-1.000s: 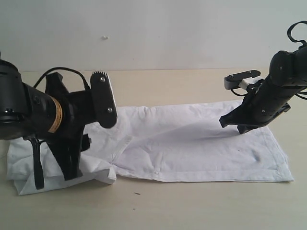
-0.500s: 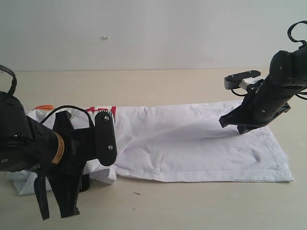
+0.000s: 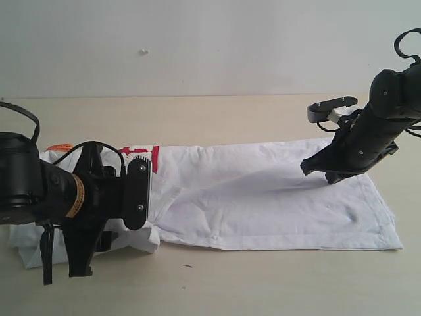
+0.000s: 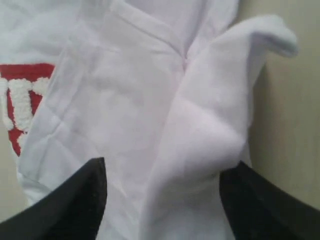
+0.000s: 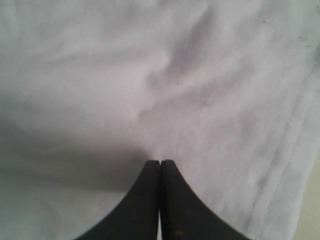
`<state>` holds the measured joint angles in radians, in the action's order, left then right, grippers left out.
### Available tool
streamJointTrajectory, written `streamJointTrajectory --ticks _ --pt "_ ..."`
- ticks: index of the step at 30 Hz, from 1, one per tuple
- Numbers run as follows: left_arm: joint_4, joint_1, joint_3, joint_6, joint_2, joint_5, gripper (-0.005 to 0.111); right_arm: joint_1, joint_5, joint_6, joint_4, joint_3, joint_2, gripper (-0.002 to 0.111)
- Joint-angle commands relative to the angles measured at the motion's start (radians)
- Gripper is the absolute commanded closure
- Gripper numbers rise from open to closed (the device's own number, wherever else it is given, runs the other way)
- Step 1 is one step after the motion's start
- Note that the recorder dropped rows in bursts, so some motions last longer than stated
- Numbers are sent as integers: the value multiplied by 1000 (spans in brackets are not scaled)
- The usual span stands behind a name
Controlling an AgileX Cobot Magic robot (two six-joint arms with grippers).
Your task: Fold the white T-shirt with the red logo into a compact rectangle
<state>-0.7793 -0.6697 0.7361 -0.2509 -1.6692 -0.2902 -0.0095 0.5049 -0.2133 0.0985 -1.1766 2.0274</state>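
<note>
White T-shirt (image 3: 276, 191) on beige table (image 3: 230, 122), pale wall (image 3: 210, 46); left claw (image 4: 162, 172) spread, right claw (image 5: 160, 164) closed.

Soft even light; the white T-shirt (image 5: 150, 75) looks blurred close up.

My view almost filled by thin, wrinkled white cotton T-shirt (image 5: 150, 75). Soft creases and one shallow bump in cloth near middle. Right gripper (image 5: 160, 163), black, two tapered fingers (image 5: 142, 200) pressed flat together, no gap, tips low over fabric; can't tell if cloth pinched. Stitched double-seam hem (image 5: 285, 150) along one edge. Sliver of pale tan table (image 5: 313, 220) past hem
</note>
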Motion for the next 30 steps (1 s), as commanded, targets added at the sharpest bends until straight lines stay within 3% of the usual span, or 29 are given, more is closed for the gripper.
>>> streamJointTrajectory --ticks 1,6,13,15,17,23,25,30 --pt "-78 2 20 0 10 33 44 -2 -15 -5 -5 3 -4 108" --pt "-226 10 38 2 2 12 51 -2 -15 -5 -5 3 -4 108" --pt "-234 10 61 2 2 45 96 -2 -14 -11 -13 3 -4 108" --pt "-230 10 61 2 2 43 100 -2 -14 -11 -13 3 -4 108" --pt "-230 10 65 16 2 31 94 -2 -19 -11 -12 3 -4 108" --pt "-224 10 101 276 15 -41 51 -2 -26 -11 -12 3 -4 108" --pt "-212 8 101 336 17 -56 48 -2 -33 -11 -12 3 -4 108" --pt "-48 2 101 336 21 -110 53 -2 -33 -13 -12 3 -4 108"
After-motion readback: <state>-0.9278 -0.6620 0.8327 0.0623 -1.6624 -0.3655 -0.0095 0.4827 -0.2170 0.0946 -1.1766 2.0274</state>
